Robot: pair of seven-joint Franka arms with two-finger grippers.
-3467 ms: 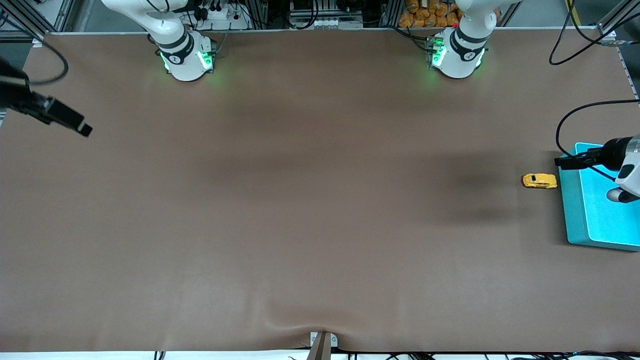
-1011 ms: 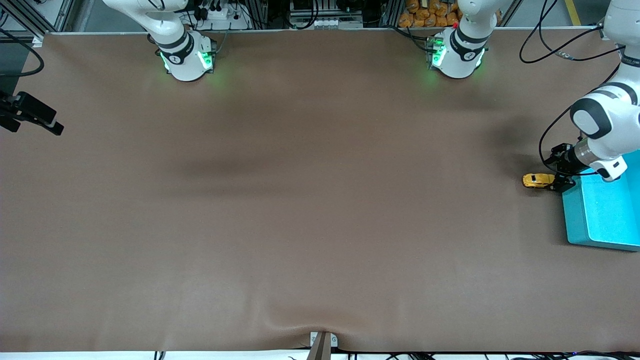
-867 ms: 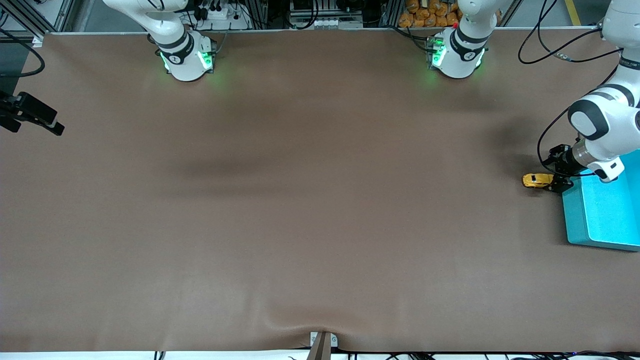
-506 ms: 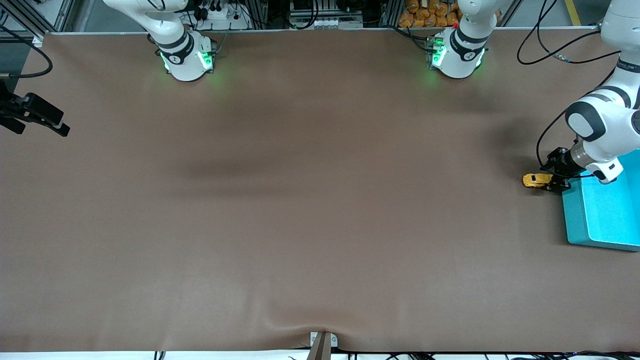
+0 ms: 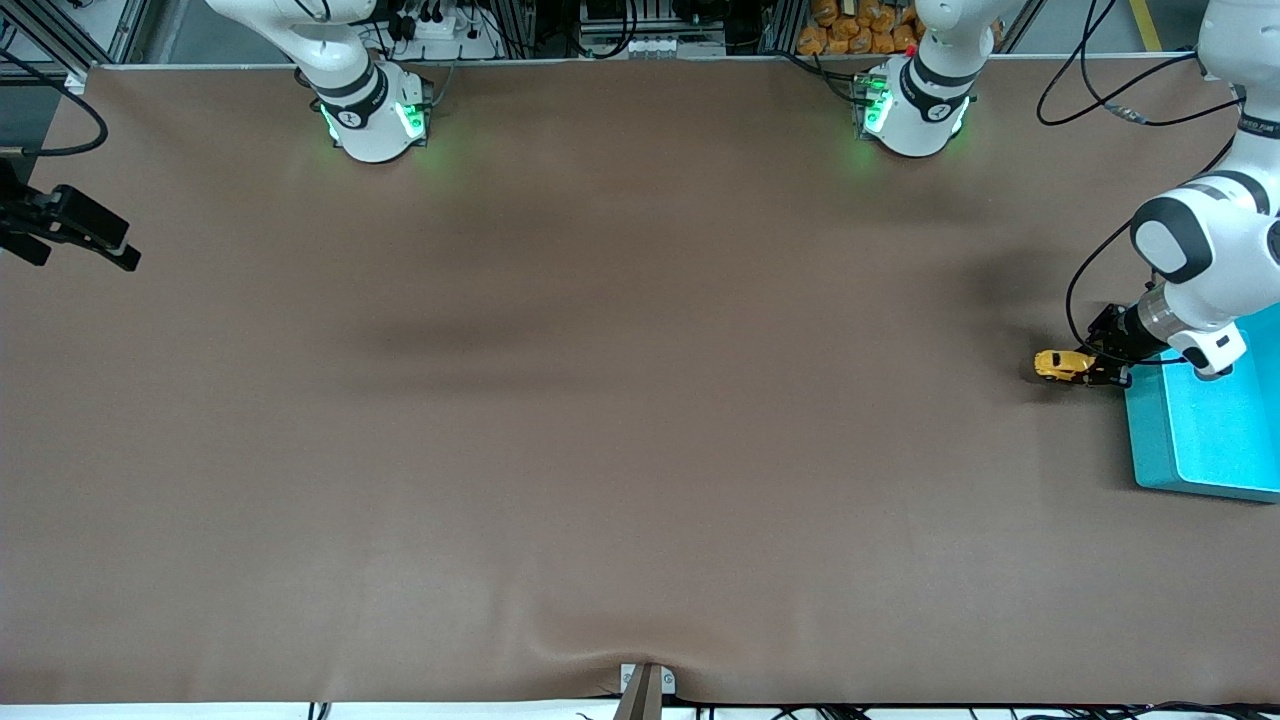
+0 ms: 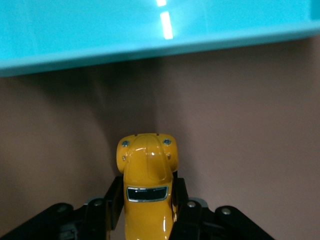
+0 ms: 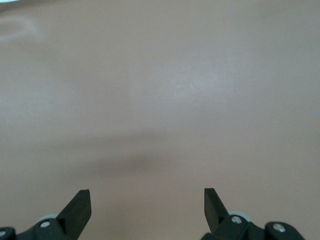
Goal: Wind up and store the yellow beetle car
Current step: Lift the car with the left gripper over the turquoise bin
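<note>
The yellow beetle car [image 5: 1058,364] is low over the brown table, just beside the teal bin [image 5: 1195,440] at the left arm's end. My left gripper [image 5: 1092,368] is shut on it, one black finger on each flank. In the left wrist view the car [image 6: 146,167] sticks out from between the fingers of the left gripper [image 6: 146,197], with its rounded end toward the bin's wall [image 6: 100,35]. My right gripper [image 5: 118,255] hangs open over the table's edge at the right arm's end; in its own view the right gripper [image 7: 147,205] has only bare table between its fingers.
The teal bin is open-topped and shows nothing inside. A black cable [image 5: 1075,300] loops from the left wrist above the car. The two arm bases [image 5: 375,115] [image 5: 910,110] stand along the table's edge farthest from the front camera.
My left gripper came down from over the bin to the car and shut on its sides. The car has shifted slightly away from the bin. The right gripper has barely moved.
</note>
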